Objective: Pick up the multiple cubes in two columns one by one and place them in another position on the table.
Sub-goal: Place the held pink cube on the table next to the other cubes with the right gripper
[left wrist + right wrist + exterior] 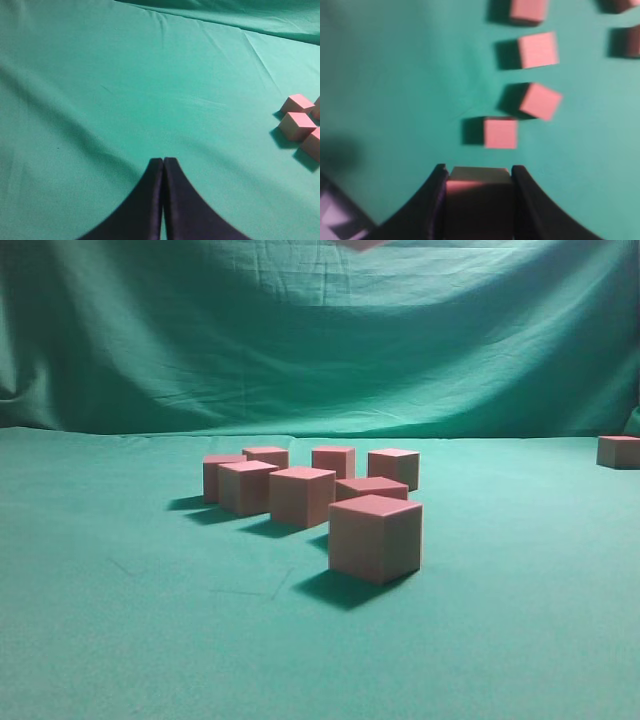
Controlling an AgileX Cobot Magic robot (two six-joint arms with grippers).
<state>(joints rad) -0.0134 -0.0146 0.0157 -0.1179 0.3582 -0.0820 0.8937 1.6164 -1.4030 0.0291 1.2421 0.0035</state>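
Note:
Several pinkish-red cubes stand in two columns on the teal table. My right gripper is shut on one cube, held high above the columns. The nearest cube on the cloth lies just ahead of the fingertips. In the exterior view only a sliver of the held cube shows at the top edge. My left gripper is shut with nothing in it, hovering over bare cloth. Some of the cubes show at the right edge of its view.
One more cube sits alone at the far right of the table. A draped green backdrop rises behind the table. A pale object shows at the bottom left corner of the right wrist view.

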